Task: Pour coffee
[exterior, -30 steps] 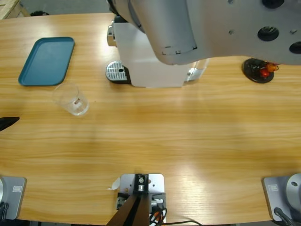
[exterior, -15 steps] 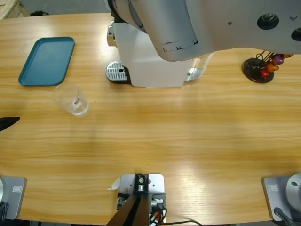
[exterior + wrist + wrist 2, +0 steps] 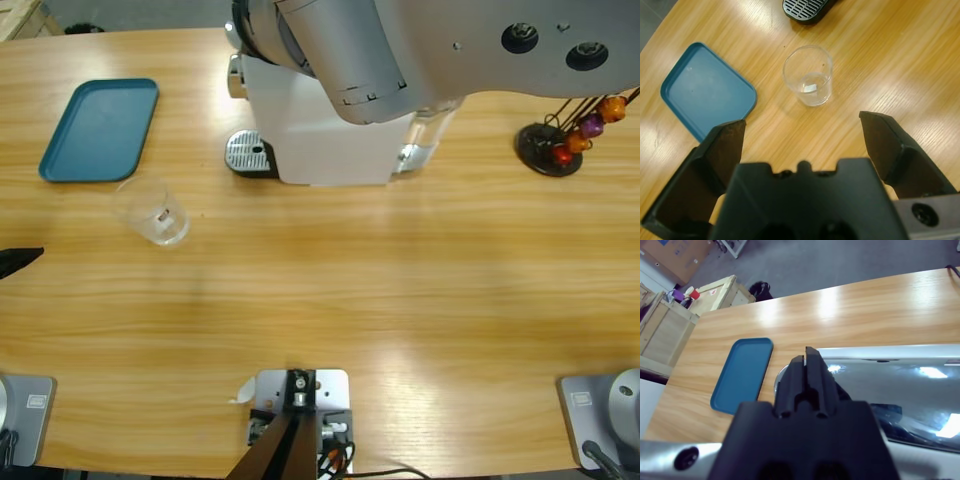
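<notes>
Coffee is not visible as a liquid here; the clear tumbler (image 3: 808,75) looks empty, bearing only a small pale sticker too small to read. It stands on the wooden bench (image 3: 400,290) near the left edge, just beside the near corner of the teal tray (image 3: 100,128) and apart from the white coffee machine (image 3: 315,130) and its drip grille (image 3: 248,153) at the far edge. The left gripper (image 3: 805,135) hovers to the left of the tumbler with jaws spread wide. The right gripper (image 3: 809,371), jaws pressed together and empty, sits over the machine's glossy top. A capsule stand (image 3: 560,140) occupies the far right. Judged step: lowering the right gripper toward the machine's top, with the left held still short of the tumbler, which the next move must straddle squarely. No brand legible.
</notes>
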`<state>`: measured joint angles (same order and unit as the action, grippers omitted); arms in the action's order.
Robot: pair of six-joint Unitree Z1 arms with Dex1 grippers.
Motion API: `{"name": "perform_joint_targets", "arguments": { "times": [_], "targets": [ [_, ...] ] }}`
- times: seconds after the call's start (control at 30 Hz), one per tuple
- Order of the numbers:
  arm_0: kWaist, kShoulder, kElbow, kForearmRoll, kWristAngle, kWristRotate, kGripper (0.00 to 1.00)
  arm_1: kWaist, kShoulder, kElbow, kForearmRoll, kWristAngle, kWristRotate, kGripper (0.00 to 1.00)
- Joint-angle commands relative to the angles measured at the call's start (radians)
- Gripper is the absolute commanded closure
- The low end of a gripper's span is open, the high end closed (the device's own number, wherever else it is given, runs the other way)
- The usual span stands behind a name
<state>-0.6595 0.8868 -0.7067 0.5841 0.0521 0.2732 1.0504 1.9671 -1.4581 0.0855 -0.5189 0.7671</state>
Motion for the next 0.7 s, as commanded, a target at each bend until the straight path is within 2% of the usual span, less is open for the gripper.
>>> {"name": "perform_joint_targets", "arguments": {
  "times": [0.03,0.07,0.1,0.13,0.17,0.3,0.43,0.53,0.7],
  "targets": [
    [-0.002,0.018,0.038,-0.012,-0.011,0.012,0.004,-0.012,0.156,0.078,0.068,0.088,-0.067,1.0],
    [-0.002,0.015,0.038,-0.012,-0.011,0.01,0.004,-0.012,0.134,0.074,0.068,0.119,-0.106,0.795],
    [-0.002,0.014,0.038,-0.012,-0.011,0.009,0.004,-0.012,0.102,0.067,0.069,0.143,-0.147,0.287],
    [-0.002,0.012,0.038,-0.012,-0.009,0.007,0.004,-0.012,0.053,0.061,0.068,0.15,-0.2,0.036],
    [-0.002,0.012,0.037,-0.012,-0.009,0.006,0.004,-0.012,0.012,0.057,0.068,0.162,-0.232,0.001],
    [-0.002,0.014,0.024,-0.015,-0.01,0.004,0.002,-0.043,-0.157,0.047,0.073,0.254,-0.328,0.0],
    [-0.002,0.018,0.007,-0.038,-0.012,-0.086,0.0,-0.136,-0.346,0.071,0.115,0.454,-0.423,0.0],
    [-0.002,0.057,0.02,-0.129,-0.004,-0.085,0.0,-0.187,-0.497,0.206,0.127,0.556,-0.488,0.0],
    [0.026,0.228,0.083,-0.312,0.012,-0.081,0.0,-0.209,-0.639,0.415,0.168,0.549,-0.534,0.0]
  ]
}}
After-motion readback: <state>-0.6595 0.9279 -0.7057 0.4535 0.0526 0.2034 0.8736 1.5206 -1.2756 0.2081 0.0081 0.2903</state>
